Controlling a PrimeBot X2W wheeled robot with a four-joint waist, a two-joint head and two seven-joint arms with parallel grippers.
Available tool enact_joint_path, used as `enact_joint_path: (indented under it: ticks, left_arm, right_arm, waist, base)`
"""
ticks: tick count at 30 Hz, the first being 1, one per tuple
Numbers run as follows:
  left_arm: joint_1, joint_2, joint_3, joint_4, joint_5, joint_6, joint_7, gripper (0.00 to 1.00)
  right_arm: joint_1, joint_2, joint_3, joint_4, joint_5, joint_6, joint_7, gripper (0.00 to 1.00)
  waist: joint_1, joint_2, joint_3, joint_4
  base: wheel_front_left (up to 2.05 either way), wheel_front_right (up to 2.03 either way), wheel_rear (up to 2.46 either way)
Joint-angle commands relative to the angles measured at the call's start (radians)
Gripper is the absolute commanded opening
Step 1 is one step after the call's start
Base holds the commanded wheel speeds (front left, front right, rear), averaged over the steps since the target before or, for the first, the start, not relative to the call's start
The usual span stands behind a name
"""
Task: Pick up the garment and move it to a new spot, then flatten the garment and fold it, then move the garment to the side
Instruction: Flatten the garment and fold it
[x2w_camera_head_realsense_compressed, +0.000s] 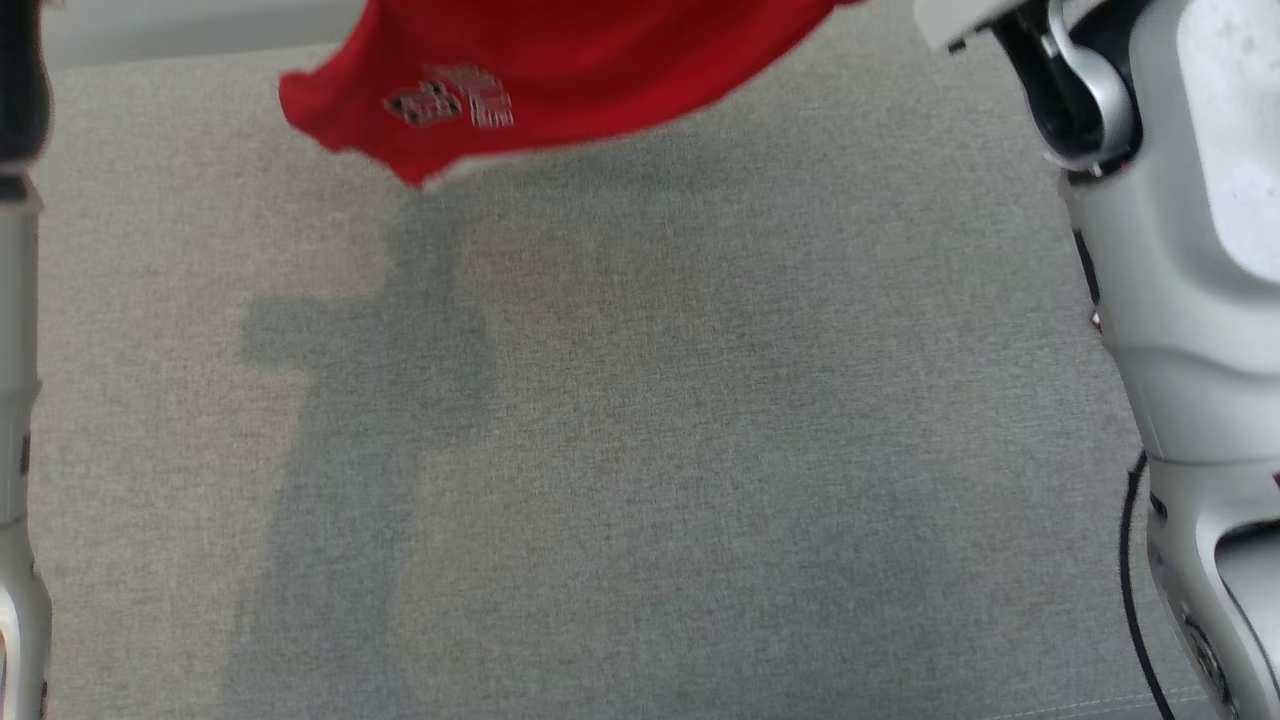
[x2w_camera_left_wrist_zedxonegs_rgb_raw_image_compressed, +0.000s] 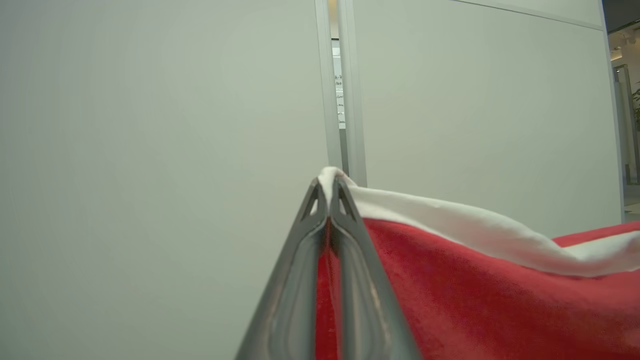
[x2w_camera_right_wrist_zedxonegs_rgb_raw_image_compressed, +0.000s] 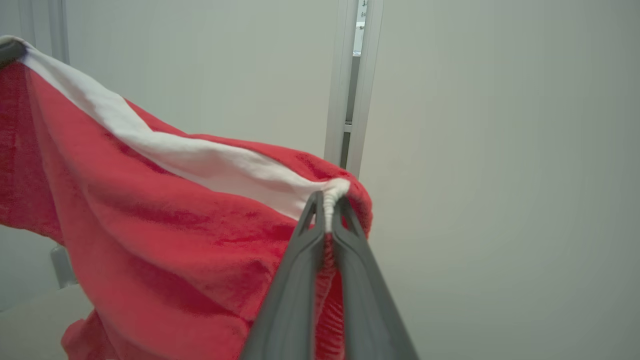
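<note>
The garment (x2w_camera_head_realsense_compressed: 560, 80) is red with a white band and a pale printed logo. It hangs in the air above the grey cloth table (x2w_camera_head_realsense_compressed: 640, 450), its lower edge blurred at the top of the head view. In the left wrist view my left gripper (x2w_camera_left_wrist_zedxonegs_rgb_raw_image_compressed: 328, 187) is shut on the white band of the garment (x2w_camera_left_wrist_zedxonegs_rgb_raw_image_compressed: 475, 280). My right gripper (x2w_camera_right_wrist_zedxonegs_rgb_raw_image_compressed: 327, 200) is shut on the other end of the white band, with the red garment (x2w_camera_right_wrist_zedxonegs_rgb_raw_image_compressed: 165, 240) draping away to the left. The top of the garment is cut off in the head view.
My pale right forearm (x2w_camera_head_realsense_compressed: 1180, 300) rises along the right edge of the head view, with a black cable beside it. My left arm (x2w_camera_head_realsense_compressed: 15, 350) stands at the left edge. Plain pale wall panels (x2w_camera_left_wrist_zedxonegs_rgb_raw_image_compressed: 150, 150) with a narrow gap lie behind the garment.
</note>
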Motion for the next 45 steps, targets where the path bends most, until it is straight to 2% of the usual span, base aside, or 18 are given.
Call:
enact_joint_path:
  ticks: [1,5,8,12,15,24,32,38,41,45]
  left_arm:
    - [-0.045,-0.013,-0.009,0.052,0.019,-0.007,-0.032,0.0]
    - [-0.14,-0.054,-0.029,0.164,0.045,-0.015,-0.083,0.0]
    - [-0.122,-0.084,-0.036,0.201,0.039,-0.02,-0.095,0.0]
    - [-0.034,-0.115,-0.001,0.137,0.038,-0.024,-0.095,0.0]
    - [0.054,-0.121,0.013,0.048,0.029,-0.025,-0.095,0.0]
    - [0.365,-0.143,0.092,-0.249,-0.015,-0.025,-0.095,0.0]
    - [0.7,-0.183,0.152,-0.488,-0.015,-0.025,-0.095,0.0]
    - [0.934,-0.216,0.171,-0.618,0.008,-0.024,-0.095,0.0]
    - [1.065,-0.214,0.149,-0.675,0.039,-0.024,-0.095,0.0]
    - [1.167,-0.199,0.128,-0.697,0.051,-0.024,-0.094,0.0]
  right_arm:
    - [-0.045,0.016,0.004,0.072,-0.018,-0.002,-0.037,0.0]
    - [-0.151,0.043,0.027,0.247,-0.067,-0.002,-0.156,0.0]
    - [-0.153,0.057,0.053,0.342,-0.075,-0.002,-0.228,0.0]
    - [-0.114,0.064,0.111,0.408,-0.064,-0.002,-0.283,0.0]
    - [-0.067,0.055,0.148,0.396,-0.041,-0.002,-0.303,0.0]
    - [0.148,0.006,0.167,0.196,0.026,-0.002,-0.315,0.0]
    - [0.476,-0.031,0.106,-0.031,0.059,-0.002,-0.297,0.0]
    - [0.747,-0.002,0.047,-0.215,0.039,-0.002,-0.226,0.0]
    - [0.928,0.029,0.001,-0.343,0.022,-0.002,-0.165,0.0]
    - [1.078,0.051,-0.048,-0.45,-0.015,-0.002,-0.102,0.0]
  waist:
    - [0.0,0.0,0.101,0.011]
    - [0.0,0.0,0.157,0.019]
    - [0.0,0.0,0.182,0.026]
    - [0.0,0.0,0.203,0.031]
    - [0.0,0.0,0.208,0.028]
    - [0.0,0.0,0.16,0.018]
    - [0.0,0.0,0.024,0.029]
    - [0.0,0.0,-0.094,0.032]
    - [0.0,0.0,-0.155,0.033]
    - [0.0,0.0,-0.182,0.032]
  base:
    - [0.0,0.0,0.0]
    - [0.0,0.0,0.0]
    - [0.0,0.0,0.0]
    - [0.0,0.0,0.0]
    - [0.0,0.0,0.0]
    - [0.0,0.0,0.0]
    - [0.0,0.0,0.0]
    - [0.0,0.0,0.0]
    - [0.0,0.0,0.0]
    - [0.0,0.0,0.0]
